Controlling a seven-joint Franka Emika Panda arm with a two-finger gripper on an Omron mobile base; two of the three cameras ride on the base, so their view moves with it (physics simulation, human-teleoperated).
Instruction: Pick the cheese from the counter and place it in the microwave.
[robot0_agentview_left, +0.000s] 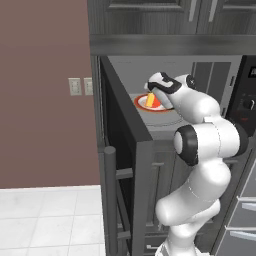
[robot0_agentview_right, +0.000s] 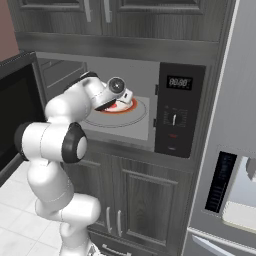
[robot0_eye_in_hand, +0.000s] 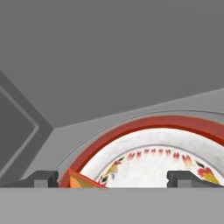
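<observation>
Two dark finger tips of the white arm's claw (robot0_eye_in_hand: 112, 178) rise at the bottom of the hand view, well apart, so the claw stands wide open. Just inside the left tip lies the small red-orange and yellow cheese wedge (robot0_eye_in_hand: 81, 181), a corner of it showing; whether that tip touches it cannot be told, and nothing appears gripped. Between and beyond the tips spreads the round white plate with a red rim and small painted flowers (robot0_eye_in_hand: 175, 141), and the wedge lies on its rim side. In the left base view the claw (robot0_agentview_left: 152, 91) hangs just above the wedge (robot0_agentview_left: 149, 100), inside the boxy microwave with its light grey cavity (robot0_agentview_left: 130, 70) and its dark door swung open to the left. By its look the wedge is light, firm and a little slick, likely best taken across its flat faces.
</observation>
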